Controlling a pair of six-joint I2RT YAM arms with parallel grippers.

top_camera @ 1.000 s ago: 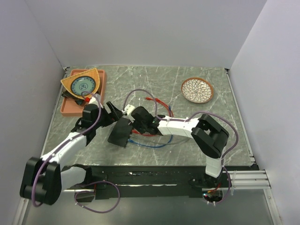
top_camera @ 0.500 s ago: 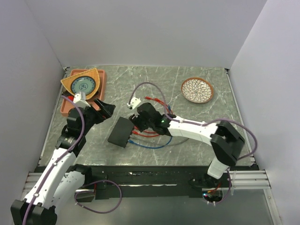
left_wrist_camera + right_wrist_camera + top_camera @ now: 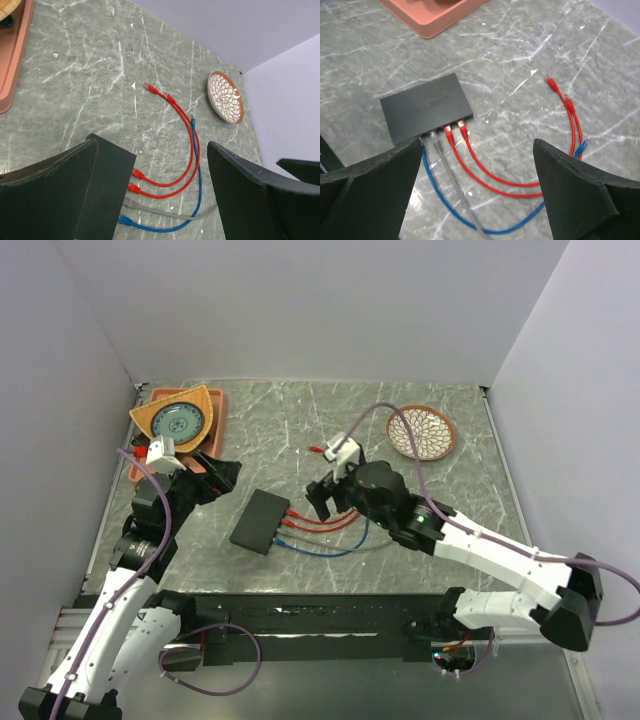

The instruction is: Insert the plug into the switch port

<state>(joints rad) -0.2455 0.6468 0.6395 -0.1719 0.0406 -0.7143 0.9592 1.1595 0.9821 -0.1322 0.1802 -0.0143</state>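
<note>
Switch port row (image 3: 442,127) runs along the long edge, facing right, of the flat black box (image 3: 260,521), which lies left of centre on the marbled tabletop (image 3: 450,500) in the overhead frame. Both released and grasping nothing, the left tool (image 3: 151,150) and the right tool (image 3: 476,150) hang either side of the box. Two red cables (image 3: 137,174), a grey cable (image 3: 129,202) and a blue cable (image 3: 582,145) sit plugged in. The red cables' free plugs (image 3: 551,80) lie loose at the right wrist frame's upper right.

Switch port (image 3: 282,523) too small overhead.
</note>
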